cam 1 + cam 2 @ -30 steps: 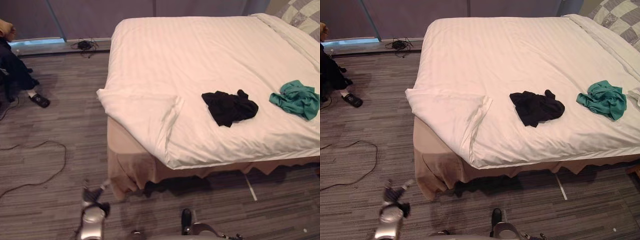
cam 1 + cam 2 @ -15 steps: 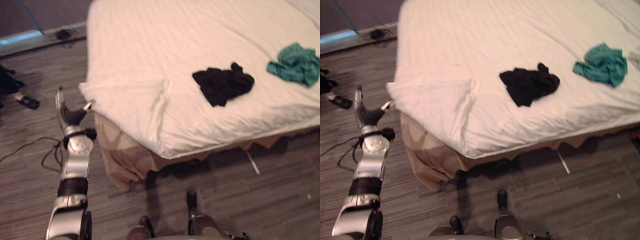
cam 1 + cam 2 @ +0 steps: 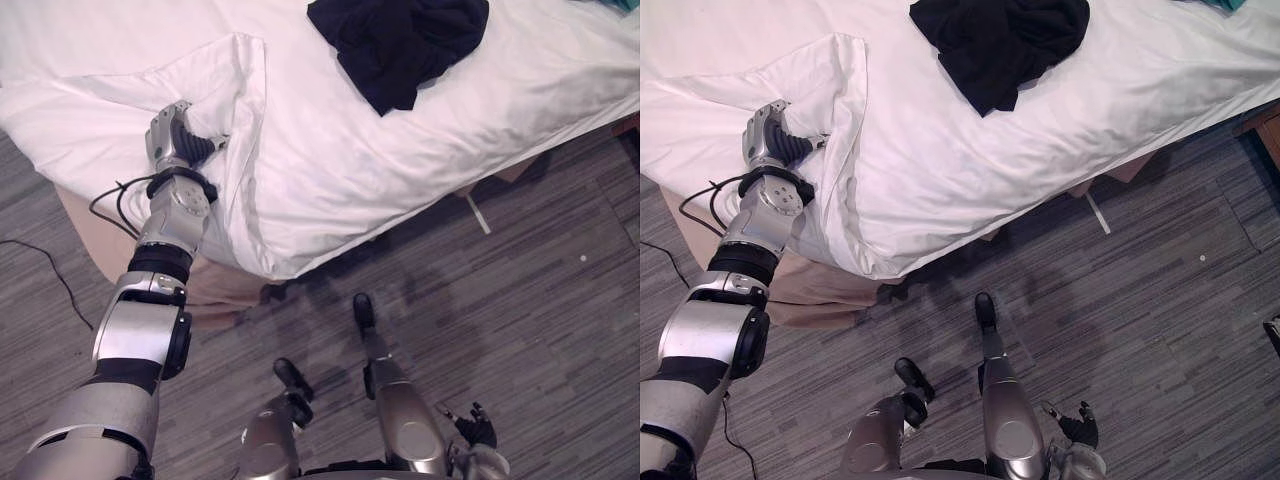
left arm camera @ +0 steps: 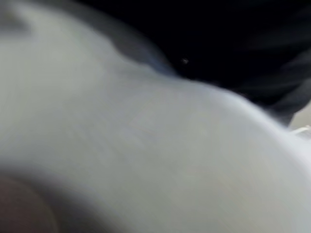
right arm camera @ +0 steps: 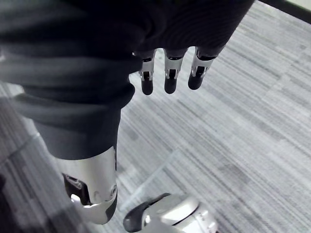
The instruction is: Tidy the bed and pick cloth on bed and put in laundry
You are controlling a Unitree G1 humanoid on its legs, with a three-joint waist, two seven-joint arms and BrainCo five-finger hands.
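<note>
Left hand (image 3: 178,140) fingers seem curled into the duvet (image 3: 330,150); right hand (image 5: 168,80) fingers hang relaxed.

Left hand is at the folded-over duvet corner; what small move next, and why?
Probably grip the duvet corner with the left hand, ready to pull it flat: that corner lies folded back over the duvet, and the hand rests against the fold.
</note>
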